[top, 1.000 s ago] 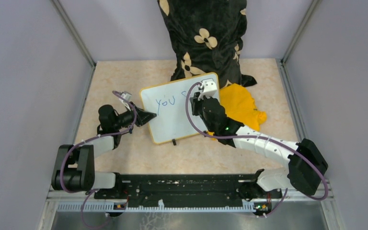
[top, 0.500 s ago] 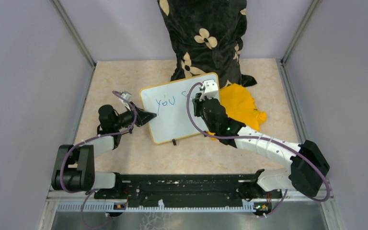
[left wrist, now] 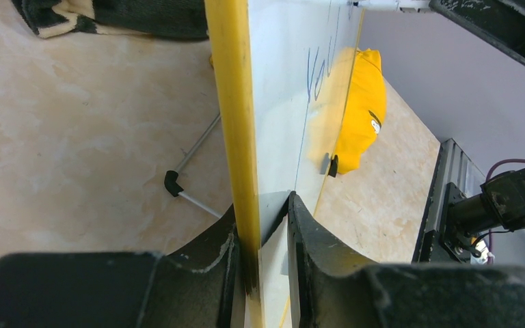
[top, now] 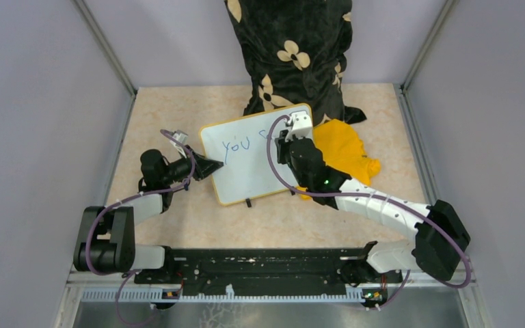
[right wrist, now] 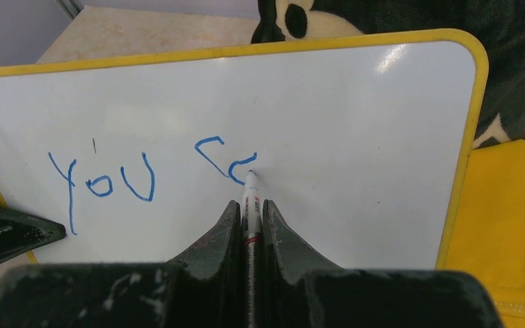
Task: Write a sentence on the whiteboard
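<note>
1 word, "you", sits left of my marker (right wrist: 249, 188), and the sentence (right wrist: 143, 178) has barely grown. My right gripper (right wrist: 250, 205), clamped tight on the marker, has inched forward, curling a stroke after the "c". My left gripper (left wrist: 261, 219) keeps pinching the whiteboard (right wrist: 355, 137), which touches the tip. Most of the writing remains.

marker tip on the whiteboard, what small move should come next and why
Probably sweep the marker tip on round to close the half-drawn letter after the "c". The right gripper is shut on the marker, its tip resting on the whiteboard at that open curve. The sentence reads only "you c", and the left gripper clamps the board's edge.
</note>
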